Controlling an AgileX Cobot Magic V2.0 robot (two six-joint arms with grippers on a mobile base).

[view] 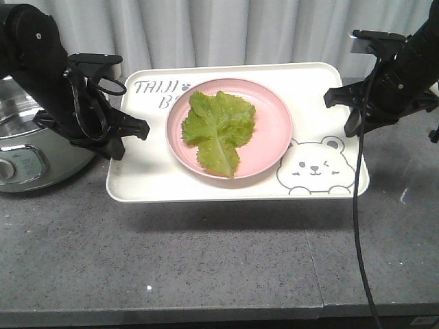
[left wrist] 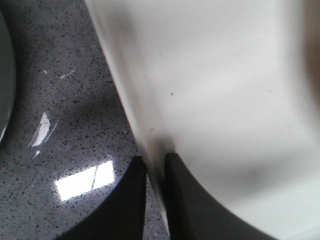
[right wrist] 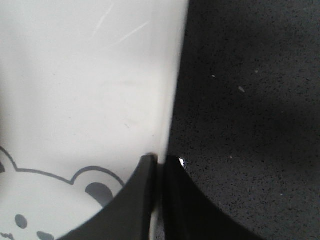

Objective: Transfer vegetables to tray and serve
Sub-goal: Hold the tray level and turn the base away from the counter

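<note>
Lettuce leaf (view: 218, 130) lies on pink plate (view: 275, 125) atop cream tray (view: 158, 179)

tray (view: 137, 179) smooth matt cream plastic | countertop (view: 206, 260) glossy speckled stone | cooker (view: 48, 168) — shiny metal

We look from the front, slightly downward, over the grey surface (view: 206, 260) at the whole tray (view: 137, 185). Our two wrist cameras sit very close behind the left gripper (left wrist: 155, 162) and right gripper (right wrist: 159, 159), each facing one tray edge the front view shares.
</note>
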